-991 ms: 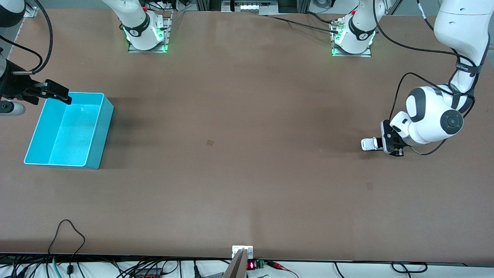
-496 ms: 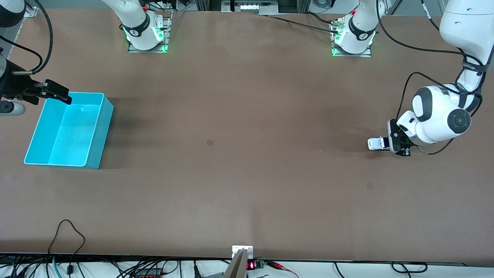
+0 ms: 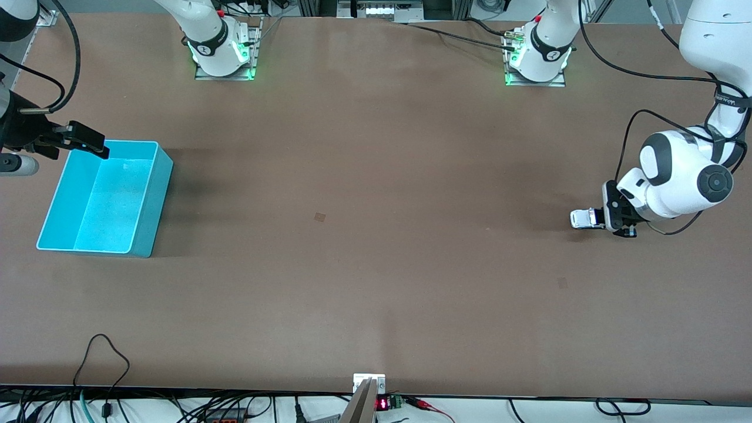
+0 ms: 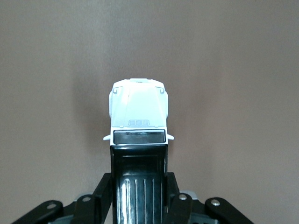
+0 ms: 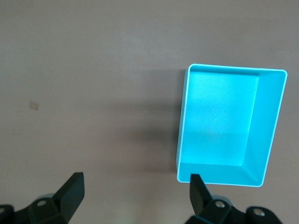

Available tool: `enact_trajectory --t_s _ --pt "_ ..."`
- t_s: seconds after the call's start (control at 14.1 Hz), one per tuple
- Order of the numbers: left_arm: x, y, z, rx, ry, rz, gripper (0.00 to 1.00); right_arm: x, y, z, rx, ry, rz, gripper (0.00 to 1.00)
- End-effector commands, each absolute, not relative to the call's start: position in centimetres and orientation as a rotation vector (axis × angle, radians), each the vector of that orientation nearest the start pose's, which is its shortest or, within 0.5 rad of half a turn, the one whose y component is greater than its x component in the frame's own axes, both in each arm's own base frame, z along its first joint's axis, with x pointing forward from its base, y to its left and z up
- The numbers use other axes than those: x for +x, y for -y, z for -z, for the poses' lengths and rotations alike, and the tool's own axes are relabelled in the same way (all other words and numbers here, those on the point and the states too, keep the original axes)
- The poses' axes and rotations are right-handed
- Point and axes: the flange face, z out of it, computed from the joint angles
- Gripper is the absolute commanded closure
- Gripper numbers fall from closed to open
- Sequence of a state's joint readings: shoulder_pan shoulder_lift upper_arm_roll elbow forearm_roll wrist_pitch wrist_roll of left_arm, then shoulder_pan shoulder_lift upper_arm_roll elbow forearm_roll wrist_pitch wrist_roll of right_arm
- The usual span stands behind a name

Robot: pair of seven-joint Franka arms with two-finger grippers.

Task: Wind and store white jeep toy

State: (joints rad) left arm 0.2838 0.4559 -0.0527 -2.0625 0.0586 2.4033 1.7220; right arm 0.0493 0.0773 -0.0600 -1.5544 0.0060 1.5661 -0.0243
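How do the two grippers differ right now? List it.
The left gripper is shut on the white toy car at the left arm's end of the table; the right gripper is open and holds nothing. The left sits low at the table; the right hangs over the turquoise bin. Both have black fingers.

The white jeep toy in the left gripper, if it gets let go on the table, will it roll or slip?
The white jeep toy is a wheeled car, so it would probably roll along its length once freed. Its smooth, hard-looking shell may be slippery. The left gripper fingers clamp its black rear, so it looks rigid and light.
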Motion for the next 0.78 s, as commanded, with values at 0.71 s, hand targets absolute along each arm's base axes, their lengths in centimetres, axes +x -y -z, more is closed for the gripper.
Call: enact_trajectory --t_s 0.71 --pt "56.5 -20.1 -15.4 -2.245 -2.345 -0.12 0.74 56.9 0.2 -59.2 -3.131 0.007 -0.096 0.0"
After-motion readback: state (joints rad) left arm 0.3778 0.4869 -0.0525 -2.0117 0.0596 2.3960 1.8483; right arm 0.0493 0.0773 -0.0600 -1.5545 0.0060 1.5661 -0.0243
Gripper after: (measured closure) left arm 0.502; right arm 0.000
